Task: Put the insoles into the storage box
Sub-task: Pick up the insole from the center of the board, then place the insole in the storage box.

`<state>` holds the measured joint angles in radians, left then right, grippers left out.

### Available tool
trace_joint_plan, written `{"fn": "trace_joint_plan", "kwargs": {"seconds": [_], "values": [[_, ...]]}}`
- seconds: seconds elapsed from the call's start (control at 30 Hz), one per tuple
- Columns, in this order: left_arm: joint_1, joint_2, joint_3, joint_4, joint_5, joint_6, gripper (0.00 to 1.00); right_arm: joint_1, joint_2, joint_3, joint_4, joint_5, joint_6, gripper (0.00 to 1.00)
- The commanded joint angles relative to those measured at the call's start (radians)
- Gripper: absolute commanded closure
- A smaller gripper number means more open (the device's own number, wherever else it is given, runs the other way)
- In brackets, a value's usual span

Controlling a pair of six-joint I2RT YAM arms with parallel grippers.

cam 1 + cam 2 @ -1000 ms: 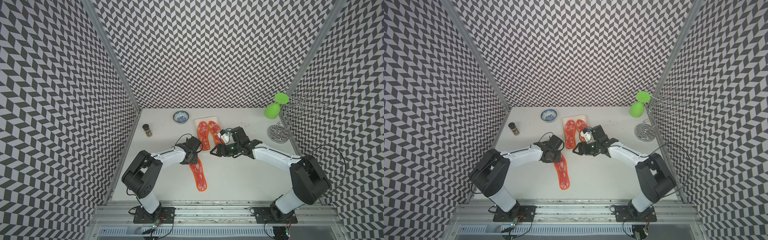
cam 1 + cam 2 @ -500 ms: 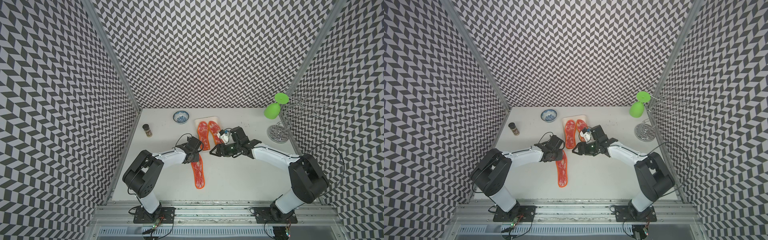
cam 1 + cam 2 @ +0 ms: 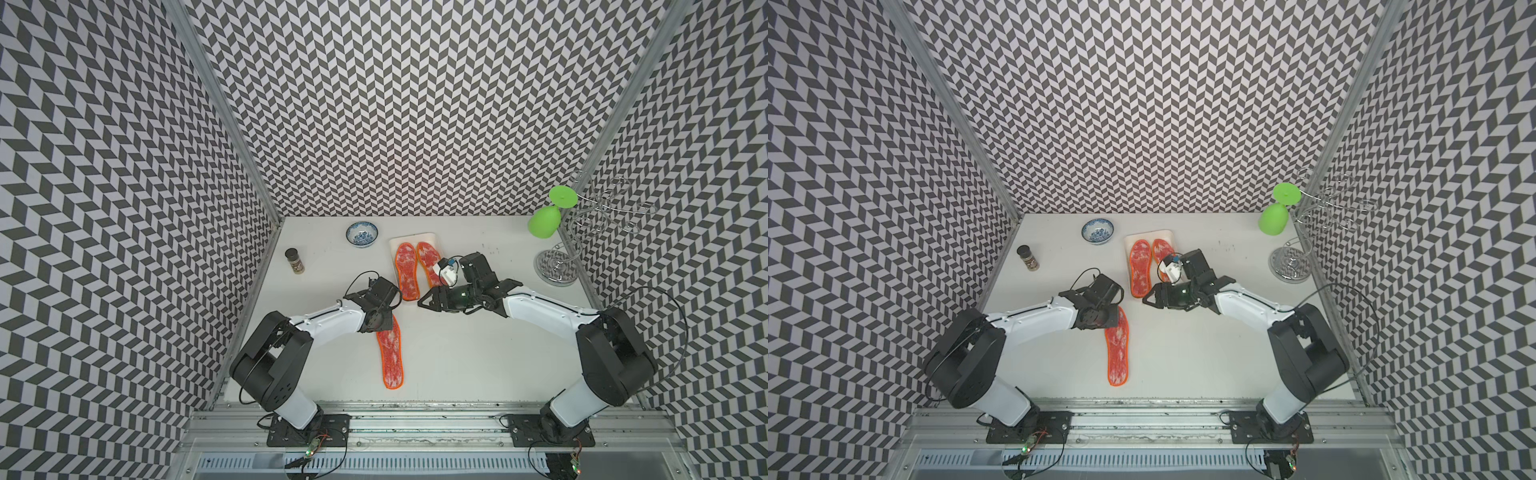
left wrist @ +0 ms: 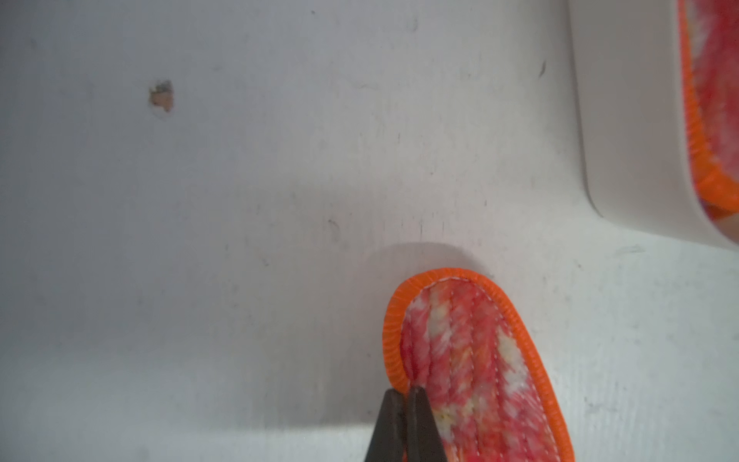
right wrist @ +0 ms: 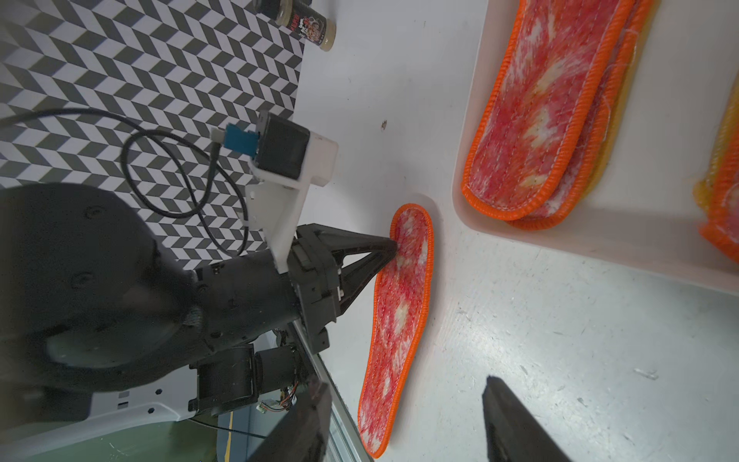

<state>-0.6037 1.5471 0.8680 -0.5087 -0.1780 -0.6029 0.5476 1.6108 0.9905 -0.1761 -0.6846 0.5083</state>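
Observation:
One mottled red-pink insole (image 3: pixel 391 353) with orange edging lies on the table between the arms. My left gripper (image 4: pixel 404 394) is shut on the edging at its far end, which the right wrist view shows too, left gripper (image 5: pixel 394 248) on insole (image 5: pixel 400 320). The white storage box (image 3: pixel 415 238) sits just beyond and holds a stack of mottled insoles (image 5: pixel 540 112) with a yellow one (image 5: pixel 612 132) showing beneath. A further mottled insole (image 3: pixel 428 257) lies beside that stack. My right gripper (image 3: pixel 422 301) hovers open by the box's near end, empty.
A blue-and-white bowl (image 3: pixel 362 234) stands left of the box at the back. A spice jar (image 3: pixel 294 261) is near the left wall. At the back right, a green glass (image 3: pixel 545 222) hangs on a wire rack (image 3: pixel 557 266).
My left gripper has shut on the insole's edge. The insole's near end has swung a little to the left. The right arm has stayed put.

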Motion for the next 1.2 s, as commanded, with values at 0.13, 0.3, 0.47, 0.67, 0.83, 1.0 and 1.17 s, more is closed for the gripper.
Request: {"fn": "trace_joint_plan", "kwargs": {"seconds": [0.13,0.3,0.47,0.67,0.83,1.0,1.17], "values": [[0.063,-0.153,0.110,-0.125,0.034,-0.010,1.00,0.008,0.028,-0.006,0.138,-0.086,0.077,0.40],[0.064,-0.186,0.214,-0.205,-0.032,-0.011,1.00,0.032,0.032,0.034,0.168,-0.114,0.104,0.42],[0.057,-0.170,0.318,-0.216,-0.054,-0.014,1.00,0.069,0.072,0.074,0.193,-0.138,0.127,0.46],[0.026,-0.130,0.396,-0.222,-0.074,-0.003,1.00,0.090,0.128,0.134,0.222,-0.159,0.151,0.59],[0.013,-0.121,0.419,-0.232,-0.081,0.004,1.00,0.091,0.136,0.149,0.244,-0.171,0.163,0.73],[0.012,-0.123,0.413,-0.239,-0.106,0.015,1.00,0.078,0.105,0.129,0.181,-0.139,0.139,0.70],[0.010,-0.141,0.390,-0.231,-0.113,0.017,1.00,0.020,0.025,0.092,0.159,-0.142,0.135,0.68]]}}
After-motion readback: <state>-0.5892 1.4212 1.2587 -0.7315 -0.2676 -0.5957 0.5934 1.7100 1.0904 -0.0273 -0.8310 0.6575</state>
